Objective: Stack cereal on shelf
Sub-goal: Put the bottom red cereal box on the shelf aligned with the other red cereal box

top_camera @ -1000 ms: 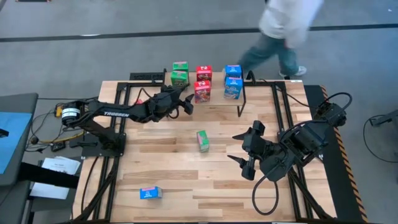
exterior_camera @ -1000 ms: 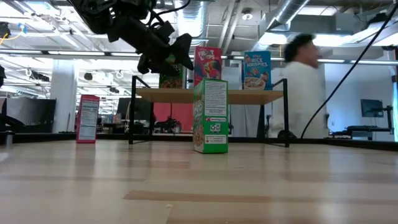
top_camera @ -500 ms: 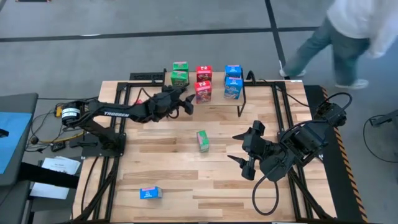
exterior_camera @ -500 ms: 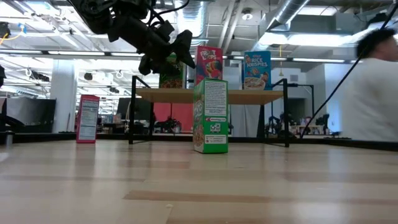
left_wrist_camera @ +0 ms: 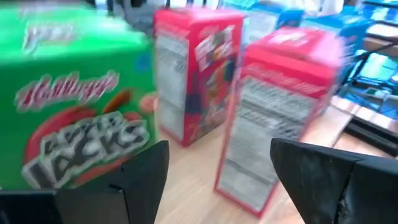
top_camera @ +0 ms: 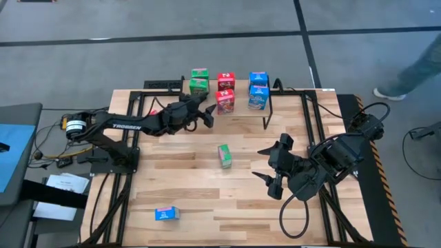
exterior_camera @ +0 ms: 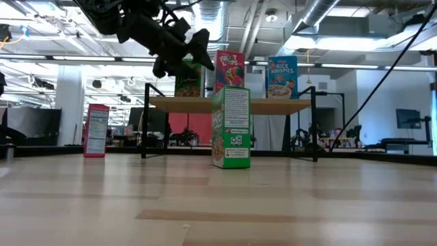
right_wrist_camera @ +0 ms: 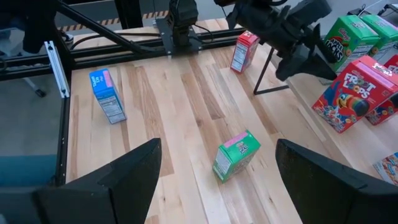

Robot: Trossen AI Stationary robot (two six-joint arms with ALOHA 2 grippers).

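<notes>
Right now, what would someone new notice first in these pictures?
Probably the cluster of green, red and blue cereal boxes on the small shelf at the table's far edge, with the left gripper hovering beside them, jaws open. Next, a lone green box standing mid-table near the waiting right gripper.

You have three green boxes (top_camera: 224,155), three red boxes (top_camera: 224,100), three blue boxes (top_camera: 166,213) and one shelf (top_camera: 241,89) to count.
</notes>
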